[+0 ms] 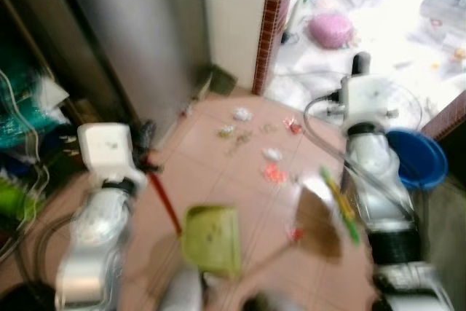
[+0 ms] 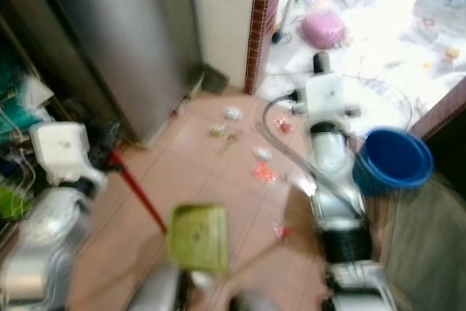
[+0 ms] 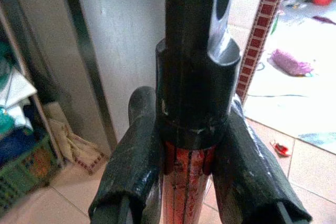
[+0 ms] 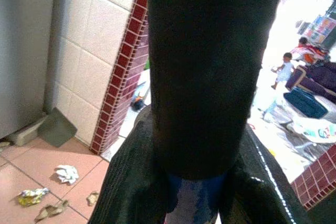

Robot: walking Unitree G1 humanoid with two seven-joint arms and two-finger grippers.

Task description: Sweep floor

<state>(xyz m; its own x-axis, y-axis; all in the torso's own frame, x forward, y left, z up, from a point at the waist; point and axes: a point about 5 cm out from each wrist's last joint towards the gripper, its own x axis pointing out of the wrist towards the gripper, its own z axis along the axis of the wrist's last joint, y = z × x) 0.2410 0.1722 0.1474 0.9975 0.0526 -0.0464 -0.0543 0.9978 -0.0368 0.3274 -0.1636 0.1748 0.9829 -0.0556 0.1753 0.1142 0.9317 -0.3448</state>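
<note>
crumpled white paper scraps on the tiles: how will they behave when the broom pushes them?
The paper scraps look crumpled and thin, so probably very light and apt to skitter. The tile floor looks smooth, so they should slide easily. The broom bristles may flick some aside.

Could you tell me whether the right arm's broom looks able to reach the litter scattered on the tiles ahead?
Probably yes: the right gripper is shut on the broom, whose head is held above bare tiles just short of the litter, with nothing between them.
</note>
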